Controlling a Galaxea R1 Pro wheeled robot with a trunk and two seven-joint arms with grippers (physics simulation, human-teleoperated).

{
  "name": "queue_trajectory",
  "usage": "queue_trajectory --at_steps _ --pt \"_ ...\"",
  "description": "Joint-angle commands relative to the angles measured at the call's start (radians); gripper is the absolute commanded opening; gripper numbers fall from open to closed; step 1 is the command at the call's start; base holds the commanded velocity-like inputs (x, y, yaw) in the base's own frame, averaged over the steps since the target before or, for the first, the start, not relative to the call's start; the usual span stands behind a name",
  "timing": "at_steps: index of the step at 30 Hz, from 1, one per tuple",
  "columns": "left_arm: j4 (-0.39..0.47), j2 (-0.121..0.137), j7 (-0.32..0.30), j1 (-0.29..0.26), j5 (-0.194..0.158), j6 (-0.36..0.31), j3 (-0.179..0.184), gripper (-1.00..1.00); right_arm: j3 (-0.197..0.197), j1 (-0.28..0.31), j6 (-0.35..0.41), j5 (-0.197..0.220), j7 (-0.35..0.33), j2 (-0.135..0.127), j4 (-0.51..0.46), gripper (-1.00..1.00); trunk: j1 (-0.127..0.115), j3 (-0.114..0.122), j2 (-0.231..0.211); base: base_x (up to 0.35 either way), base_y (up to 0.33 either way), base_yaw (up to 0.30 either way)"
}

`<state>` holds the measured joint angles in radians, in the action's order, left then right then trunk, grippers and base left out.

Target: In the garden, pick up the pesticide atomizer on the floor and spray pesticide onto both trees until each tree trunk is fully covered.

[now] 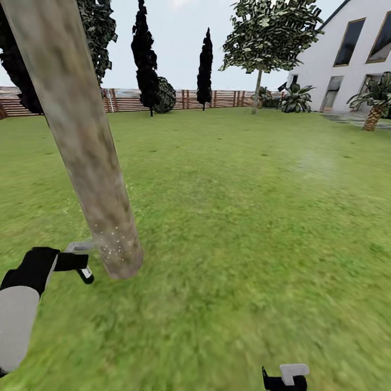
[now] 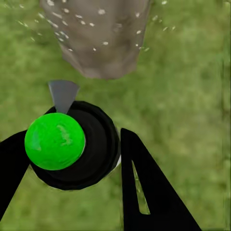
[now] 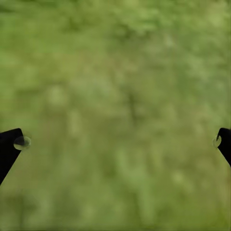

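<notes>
A thick, blotchy beige-grey tree trunk point(image 1: 81, 141) leans across the left of the head view, with its base in the grass floor point(image 1: 244, 228). Whitish pesticide speckles point(image 1: 111, 241) dot its lowest part and also show on the trunk point(image 2: 101, 33) in the left wrist view. My left gripper point(image 1: 81, 264) sits just left of the trunk base, shut on the pesticide atomizer point(image 2: 54, 141), whose bright green cap, black body and grey nozzle face the trunk. Low at the head view's edge, my right gripper point(image 1: 285, 380) is open point(image 3: 118, 139) over bare grass.
Another tree point(image 1: 258, 81) with a pale thin-looking trunk stands far off near the white house point(image 1: 347, 60). Dark cypress-like trees point(image 1: 145, 60) and a slatted wooden fence point(image 1: 217, 99) line the back. Palms point(image 1: 374, 108) stand by the house. Open lawn stretches to the right.
</notes>
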<state>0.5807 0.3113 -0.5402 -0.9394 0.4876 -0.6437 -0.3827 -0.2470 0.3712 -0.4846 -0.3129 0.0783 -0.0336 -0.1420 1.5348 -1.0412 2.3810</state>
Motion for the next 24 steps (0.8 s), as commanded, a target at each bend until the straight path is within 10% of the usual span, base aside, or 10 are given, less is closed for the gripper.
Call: queue_trajectory --at_steps 1,5,24 --pt "0.059 -0.004 -0.023 0.005 0.003 -0.013 0.029 -1.0 0.0 0.0 0.0 0.0 0.001 0.0 0.0 1.0 0.0 0.0 0.0 0.0 0.0 0.0" --pt "0.151 -0.002 -0.031 0.017 -0.003 -0.104 0.107 -1.0 0.0 0.0 0.0 0.0 0.001 0.0 0.0 1.0 0.0 0.0 0.0 0.0 0.0 0.0" --pt "0.164 0.008 -0.089 0.021 -0.003 -0.108 0.108 -1.0 0.0 0.0 0.0 0.0 0.001 -0.007 0.0 1.0 0.0 0.0 0.0 0.064 -0.189 0.114"
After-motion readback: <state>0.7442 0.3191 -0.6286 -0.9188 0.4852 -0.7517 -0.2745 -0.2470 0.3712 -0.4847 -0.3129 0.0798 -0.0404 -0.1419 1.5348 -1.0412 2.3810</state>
